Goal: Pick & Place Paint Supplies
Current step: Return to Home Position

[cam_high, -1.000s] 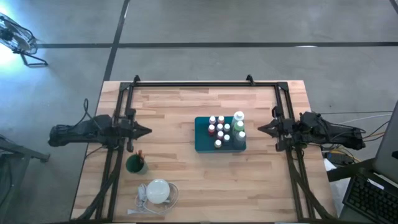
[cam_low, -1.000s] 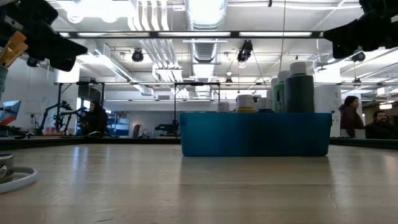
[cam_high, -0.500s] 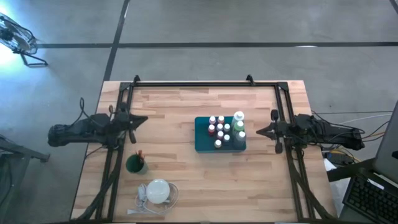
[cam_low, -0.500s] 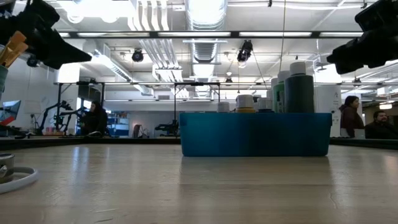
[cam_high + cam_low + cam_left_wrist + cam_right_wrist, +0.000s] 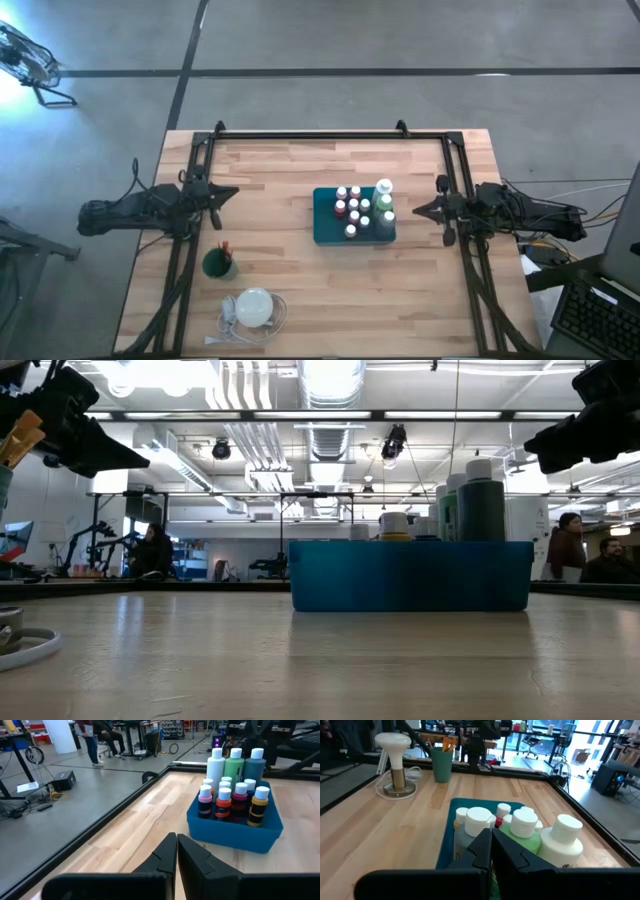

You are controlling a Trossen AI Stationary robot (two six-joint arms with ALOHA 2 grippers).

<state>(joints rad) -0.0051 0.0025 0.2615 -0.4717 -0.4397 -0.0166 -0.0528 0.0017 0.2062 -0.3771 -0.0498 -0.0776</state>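
Observation:
Several white-capped paint bottles (image 5: 360, 207) stand upright in a teal tray (image 5: 324, 228) at mid table; the tall green, white and grey-blue ones (image 5: 235, 764) are at its far-right side. Orange-handled brushes (image 5: 447, 742) stick up out of a green cup (image 5: 219, 263) near the left-near part of the table. My left gripper (image 5: 232, 193) hovers shut, left of the tray, pointing at it (image 5: 176, 841). My right gripper (image 5: 418, 210) hovers shut just right of the tray, pointing at the bottles. Neither touches anything.
A white bulb-shaped lamp with a cord (image 5: 253, 307) sits at the near-left edge beside the cup. A black frame (image 5: 310, 135) runs along the far edge and both sides. Bare wood lies between the tray and each gripper. People show in the room behind (image 5: 570, 545).
My left gripper has drawn back a little toward the table's far edge and has turned about its own axis. My right gripper has also turned about its axis and dropped slightly. The tray, bottles, cup and lamp have stayed put.

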